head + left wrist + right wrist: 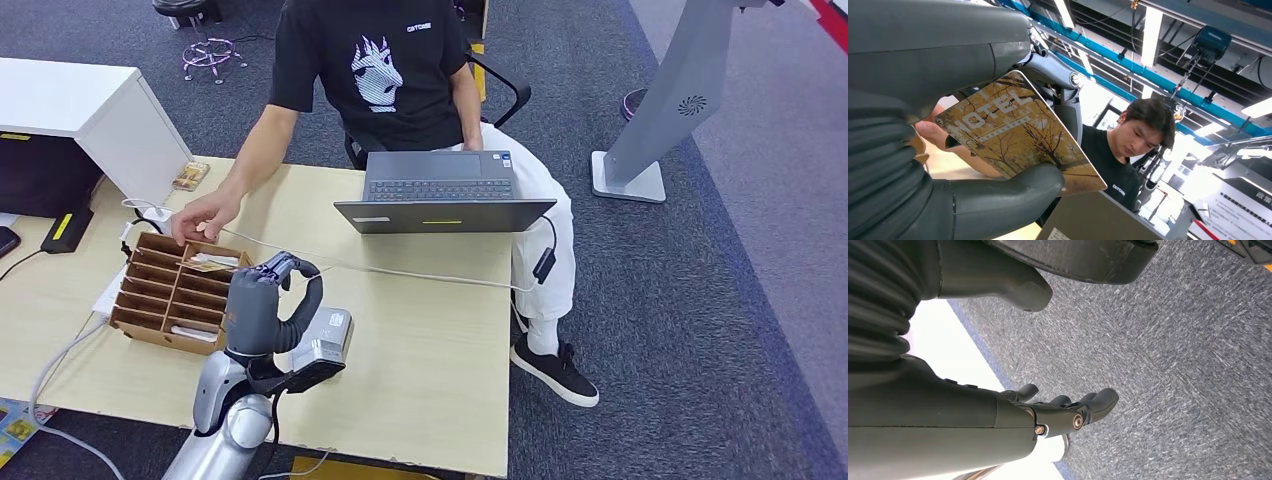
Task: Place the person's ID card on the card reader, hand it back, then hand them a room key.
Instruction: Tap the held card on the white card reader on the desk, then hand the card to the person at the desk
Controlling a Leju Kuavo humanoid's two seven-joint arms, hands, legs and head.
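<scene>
Here left hand [948,150] fingers pinching card [1018,135] printed "HOTEL"; right hand [998,415] fingers spread, empty

Card organizer [170,290] left on table [440,340]; card reader [325,340] beside; laptop [443,195] behind.

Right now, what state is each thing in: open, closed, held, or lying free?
Left hand: raised over the table, holds the hotel key card.
Hotel key card: pinched between thumb and fingers.
Right hand: holds nothing, fingers apart, over the carpet.
Laptop: lid open, on the table.
Card box: open-topped, cards in its slots.
Person's hand: resting at the box's far edge.
</scene>
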